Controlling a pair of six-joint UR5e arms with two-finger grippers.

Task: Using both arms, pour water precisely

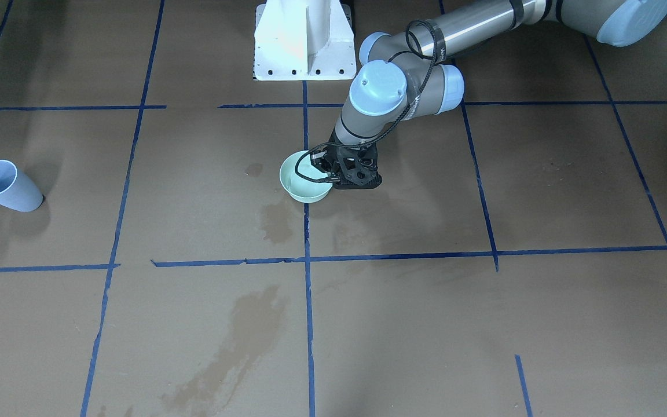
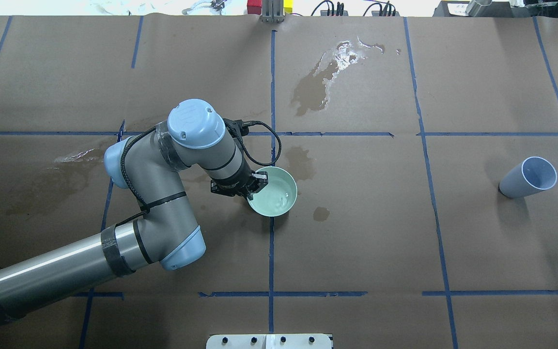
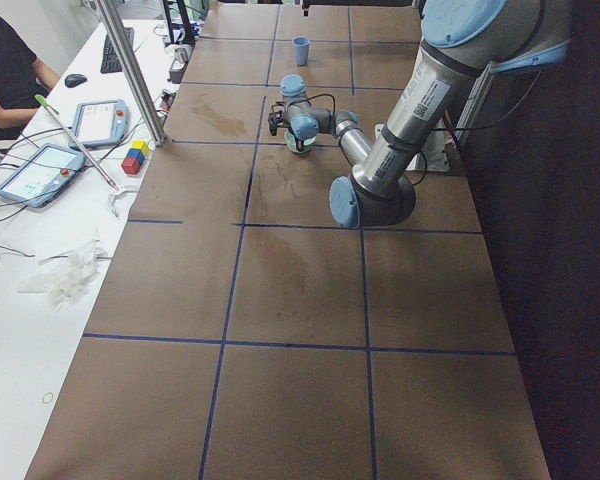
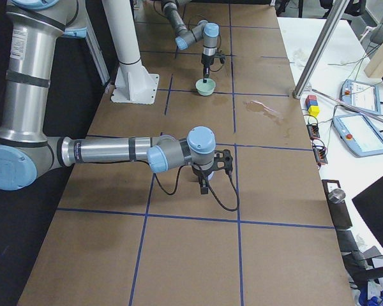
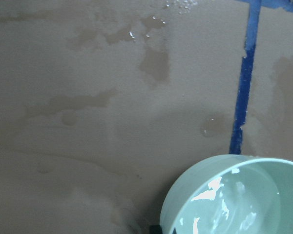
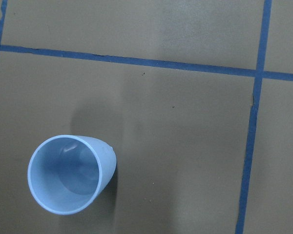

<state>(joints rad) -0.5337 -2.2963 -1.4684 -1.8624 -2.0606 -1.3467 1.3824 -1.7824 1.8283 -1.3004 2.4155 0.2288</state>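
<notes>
Clear, glinting water (image 5: pixel 234 204) is held in the mint bowl (image 2: pixel 293 194), its rim clamped by the left gripper (image 2: pixel 257 183); the right gripper is wide open and empty.

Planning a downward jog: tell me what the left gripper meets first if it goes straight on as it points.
The rim of the green bowl: the left gripper points straight down over it, seemingly right at it, though depth is unclear. Water lies just inside.

Bowl (image 2: pixel 292 193) mid-table, water (image 2: pixel 276 196) in it; left hand (image 2: pixel 255 185) at its left rim; cup (image 2: pixel 526 178) well apart, right.
</notes>
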